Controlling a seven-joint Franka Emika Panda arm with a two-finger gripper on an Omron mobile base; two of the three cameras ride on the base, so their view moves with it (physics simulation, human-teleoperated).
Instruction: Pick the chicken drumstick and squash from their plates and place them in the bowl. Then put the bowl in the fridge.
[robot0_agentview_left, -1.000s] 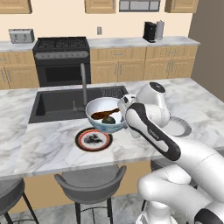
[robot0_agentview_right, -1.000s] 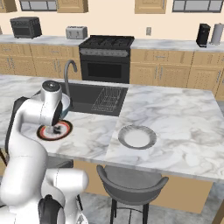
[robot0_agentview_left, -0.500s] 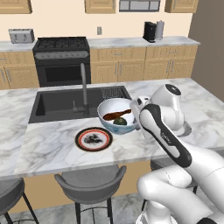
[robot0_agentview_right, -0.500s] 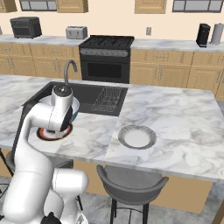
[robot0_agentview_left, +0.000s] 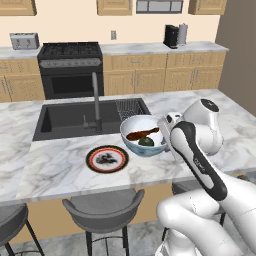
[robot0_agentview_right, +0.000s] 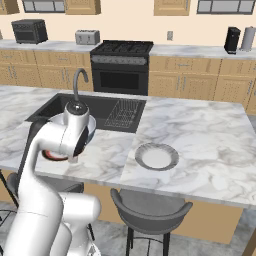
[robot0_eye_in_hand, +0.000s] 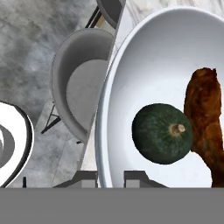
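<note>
The bowl (robot0_agentview_left: 131, 143) hangs just above the island counter, white inside, and shows close up in the hand view (robot0_eye_in_hand: 144, 57). Inside it lie the brown chicken drumstick (robot0_agentview_left: 140, 134) (robot0_eye_in_hand: 204, 118) and the dark green squash (robot0_agentview_left: 147, 142) (robot0_eye_in_hand: 161, 133), side by side. My gripper (robot0_agentview_left: 165, 131) (robot0_eye_in_hand: 109, 178) is shut on the bowl's right rim, one fingertip inside and one outside. Of the plates, the orange-rimmed one (robot0_agentview_left: 106, 159) lies left of the bowl, and the grey one (robot0_agentview_right: 156, 156) lies further right on the counter. The fridge is out of view.
A dark sink (robot0_agentview_left: 75, 120) with a tall faucet (robot0_agentview_left: 95, 102) and a dish rack (robot0_agentview_left: 131, 108) sits behind the bowl. Grey stools (robot0_agentview_left: 102, 210) (robot0_eye_in_hand: 78, 87) stand below the counter's front edge (robot0_agentview_left: 100, 186). A stove (robot0_agentview_left: 70, 67) is at the back wall.
The arm has swung to the right, carrying the bowl with the drumstick and squash away from above the orange-rimmed plate. The plates have not moved.
</note>
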